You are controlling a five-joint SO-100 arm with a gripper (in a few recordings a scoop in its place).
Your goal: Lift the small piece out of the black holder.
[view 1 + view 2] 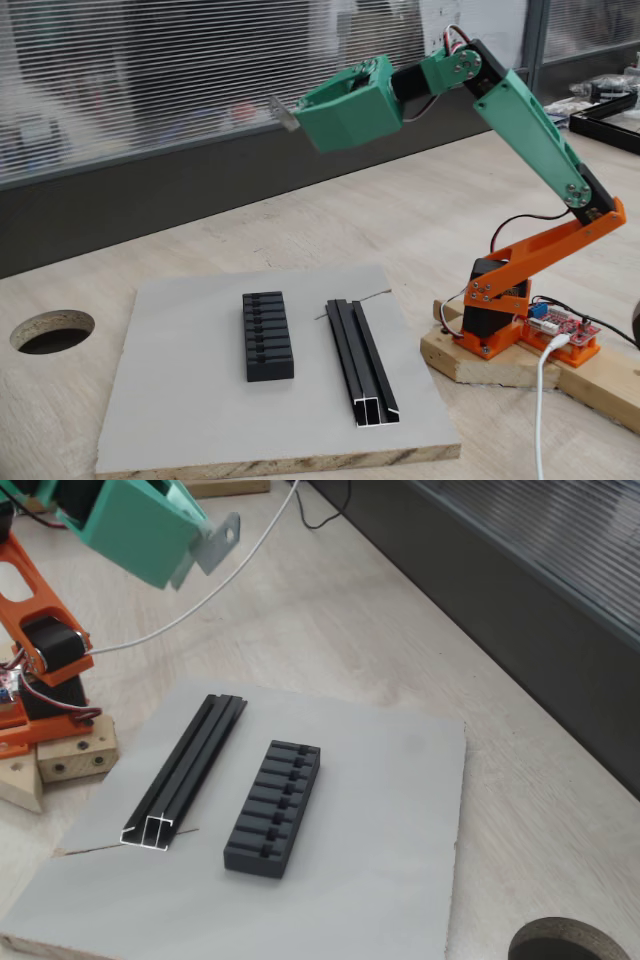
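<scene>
Tool (283, 112) raised high over the worktop (330, 210), green arm stretched out toward 9 o'clock in a fixed view. A small grey flat piece (218, 542) sticks out at its tip; it looks clamped on that piece, though the fingers themselves are hidden by the green housing, so I cannot tell for sure. Black holder (268, 335) lies on the grey board (180, 400), well below the tool and toward 6 o'clock from it, long axis running 12 to 6 in that view. Slots look empty from here. Black rail (362, 360) lies just beside the holder at its 3 o'clock, parallel. Judgement: lift appears done; piece is well clear of the holder.
</scene>
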